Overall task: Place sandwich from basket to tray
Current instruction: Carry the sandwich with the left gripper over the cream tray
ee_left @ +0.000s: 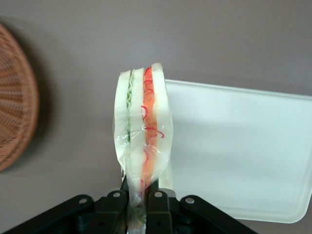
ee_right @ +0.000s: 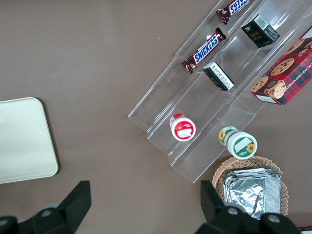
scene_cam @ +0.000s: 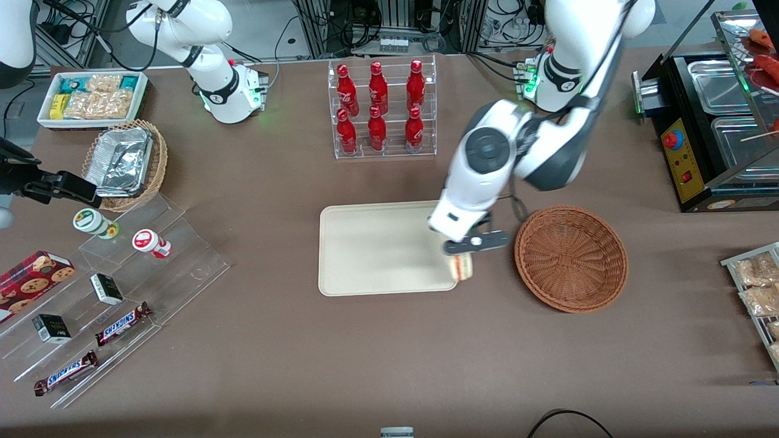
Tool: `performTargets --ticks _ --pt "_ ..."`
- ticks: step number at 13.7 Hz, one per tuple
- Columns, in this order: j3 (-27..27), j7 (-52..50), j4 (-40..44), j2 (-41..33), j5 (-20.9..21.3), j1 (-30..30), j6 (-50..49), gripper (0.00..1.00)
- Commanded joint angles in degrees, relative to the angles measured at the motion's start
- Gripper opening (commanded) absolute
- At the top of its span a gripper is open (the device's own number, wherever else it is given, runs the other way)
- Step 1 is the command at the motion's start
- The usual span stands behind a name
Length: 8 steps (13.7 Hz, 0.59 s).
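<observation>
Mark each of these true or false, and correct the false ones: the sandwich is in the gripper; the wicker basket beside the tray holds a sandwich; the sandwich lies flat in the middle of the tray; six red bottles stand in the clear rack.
1. The gripper is shut on the sandwich. True.
2. The basket holds a sandwich. False: it shows nothing inside.
3. The sandwich lies flat mid-tray. False: it hangs in the gripper over the tray edge nearest the basket.
4. Six red bottles stand in the clear rack. True.
</observation>
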<state>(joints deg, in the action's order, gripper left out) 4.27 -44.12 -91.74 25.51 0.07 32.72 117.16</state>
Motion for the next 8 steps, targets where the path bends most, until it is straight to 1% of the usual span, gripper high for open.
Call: performTargets --ticks 1,6,8 --pt "-0.85 -1.31 8.05 7.17 -0.16 4.71 1.48 0.00" --pt "-0.85 -1.93 8.15 13.15 0.54 10.08 12.99 0.00" --pt "-0.85 -1.67 7.89 14.03 0.54 10.26 13.54 0.00"
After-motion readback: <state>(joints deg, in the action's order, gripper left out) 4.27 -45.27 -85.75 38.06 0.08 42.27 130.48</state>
